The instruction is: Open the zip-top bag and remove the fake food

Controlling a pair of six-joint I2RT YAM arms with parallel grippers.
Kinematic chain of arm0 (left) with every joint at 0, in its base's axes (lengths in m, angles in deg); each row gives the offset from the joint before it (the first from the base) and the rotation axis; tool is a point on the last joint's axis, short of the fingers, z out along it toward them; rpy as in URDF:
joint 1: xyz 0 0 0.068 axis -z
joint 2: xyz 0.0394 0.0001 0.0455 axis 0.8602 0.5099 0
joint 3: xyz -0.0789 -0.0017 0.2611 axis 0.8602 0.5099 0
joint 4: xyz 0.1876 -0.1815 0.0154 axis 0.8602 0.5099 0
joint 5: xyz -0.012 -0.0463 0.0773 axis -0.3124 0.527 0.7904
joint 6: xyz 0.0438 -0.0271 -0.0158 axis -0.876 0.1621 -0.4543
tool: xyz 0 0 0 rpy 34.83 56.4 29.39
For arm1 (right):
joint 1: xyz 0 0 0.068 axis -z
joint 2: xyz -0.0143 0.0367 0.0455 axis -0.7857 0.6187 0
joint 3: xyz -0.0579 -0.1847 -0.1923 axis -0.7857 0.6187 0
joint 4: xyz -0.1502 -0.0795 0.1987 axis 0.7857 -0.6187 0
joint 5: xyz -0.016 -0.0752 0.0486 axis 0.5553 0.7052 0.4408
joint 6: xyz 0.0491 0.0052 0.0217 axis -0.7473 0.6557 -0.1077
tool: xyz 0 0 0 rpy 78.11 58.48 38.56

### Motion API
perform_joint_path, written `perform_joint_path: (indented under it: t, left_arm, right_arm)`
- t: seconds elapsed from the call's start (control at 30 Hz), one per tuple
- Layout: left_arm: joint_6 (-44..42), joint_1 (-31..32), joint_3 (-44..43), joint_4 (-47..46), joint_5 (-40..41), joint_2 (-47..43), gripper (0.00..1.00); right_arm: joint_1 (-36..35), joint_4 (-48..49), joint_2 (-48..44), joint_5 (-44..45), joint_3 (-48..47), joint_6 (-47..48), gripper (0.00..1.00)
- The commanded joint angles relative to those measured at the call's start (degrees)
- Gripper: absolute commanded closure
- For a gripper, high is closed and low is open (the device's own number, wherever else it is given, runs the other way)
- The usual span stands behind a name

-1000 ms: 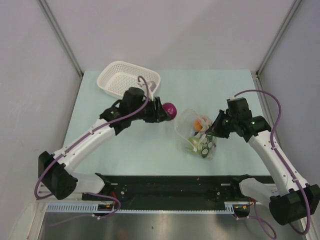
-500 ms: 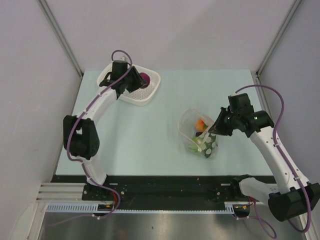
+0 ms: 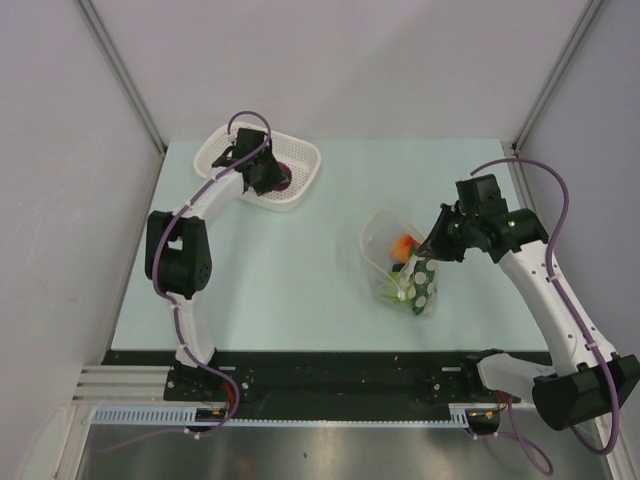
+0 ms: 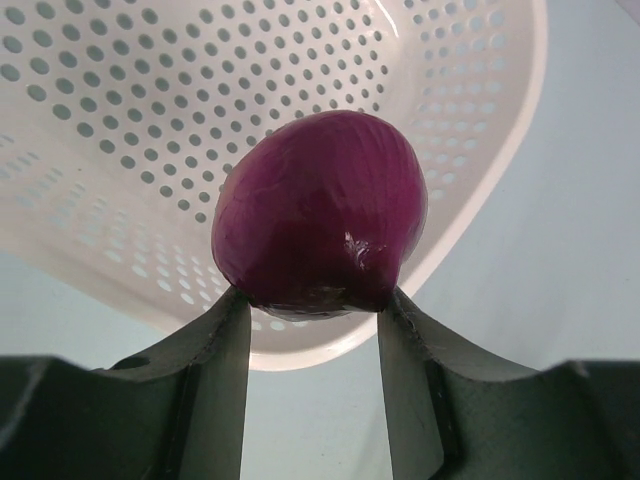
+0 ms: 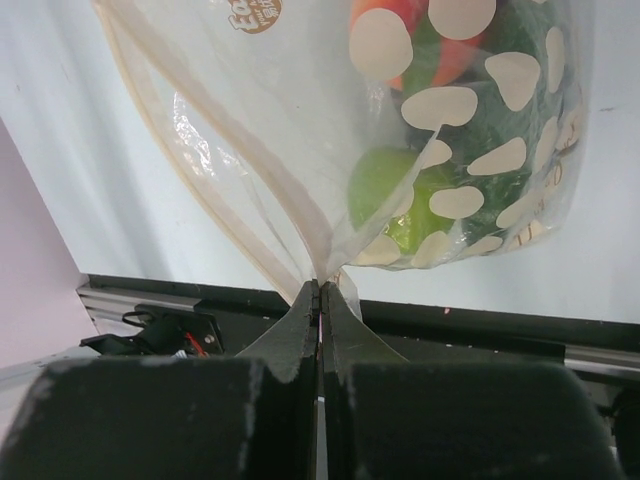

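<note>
Gripping a purple onion piece (image 4: pixel 320 215) in the left claw (image 4: pixel 312 295), fingers parted only to the piece's width and pressing its lower flanks from both sides. Hanging over the white perforated basket (image 4: pixel 480 200), at about 11 o'clock on the table (image 3: pixel 300 270) from the overhead camera; no telling whether touching the basket floor or held clear of it. Pinching a fold of the zip-top bag (image 5: pixel 250 150) in the right claw (image 5: pixel 320 288), fingers pressed flat together on the clear film beside the pale zip strip. Sitting at about 3 o'clock from the table's middle, bag mouth gaping toward 11 o'clock, dark polka-dotted panel toward 5 o'clock. Showing through the plastic: an orange-red fruit (image 5: pixel 452 62) at the far end, a lime-green ball (image 5: pixel 385 185) nearer the claw, partly behind the dotted panel, plus darker green shapes too crowded to name. Reaching in from 3 o'clock with the right arm; stretching up the 9 o'clock side with the left. Basket and bag well apart, bare table between.
</note>
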Motion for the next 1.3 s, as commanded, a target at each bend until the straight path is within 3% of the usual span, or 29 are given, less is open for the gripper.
perform_joint_path:
  t: [0.0, 0.03, 0.3, 0.37, 0.4, 0.5, 0.67, 0.73, 0.87, 0.97, 1.07, 1.27]
  left_arm:
    - [-2.51, -0.31, 1.4, -0.79, 1.44, -1.14, 0.56]
    - [-2.78, -0.4, 0.96, -0.62, 1.36, -0.97, 0.49]
    - [-6.03, -0.49, -2.39, 2.02, -0.05, -1.47, 0.33]
    - [-6.21, -0.49, -0.54, 1.84, -0.4, -3.68, 0.17]
    - [-6.12, -0.49, -0.01, 1.84, -1.97, -5.34, 0.17]
    - [-4.63, 0.3, 1.13, 4.92, -4.69, -8.95, 0.22]
    - [-2.8, 7.06, 10.7, 0.7, -8.73, -20.99, 0.36]
    - [-1.03, 11.89, 15.53, -2.18, -12.86, -25.46, 0.45]
    - [6.34, 22.08, 25.2, -10.01, -13.59, -32.15, 0.61]
    - [9.08, 31.38, 27.94, -12.13, -12.97, -32.7, 0.73]
    - [9.0, 36.14, 26.89, -13.36, -13.85, -30.42, 0.81]
    - [7.94, 39.06, 20.65, -11.34, -12.8, -26.2, 0.85]
  right_arm:
    - [0.3, 1.12, -2.51, 0.74, 1.34, -2.75, 1.0]
    - [0.3, 1.12, -2.69, 0.92, 1.6, -3.45, 1.0]
    - [0.3, 2.53, -5.15, 2.68, 3.63, -3.46, 1.0]
    - [0.3, 4.11, -5.59, 2.41, 4.15, -2.33, 1.0]
    - [0.3, 4.29, -5.42, 2.59, 4.16, -1.97, 1.0]
    - [0.38, 4.64, -3.66, 0.66, 2.49, -1.61, 1.0]
    - [0.65, 4.37, -1.99, -0.22, 0.38, 3.12, 1.0]
    - [0.91, 4.64, -1.46, -1.89, -0.32, 3.92, 1.0]
    - [0.82, 6.22, -2.42, -5.93, 0.46, 2.87, 1.0]
    - [0.82, 7.1, -3.48, -5.94, 2.74, 3.13, 1.0]
    - [0.39, 7.19, -3.31, -6.82, 3.63, 3.83, 1.0]
    - [-2.16, 7.54, -2.43, -6.64, 2.14, 4.36, 1.0]
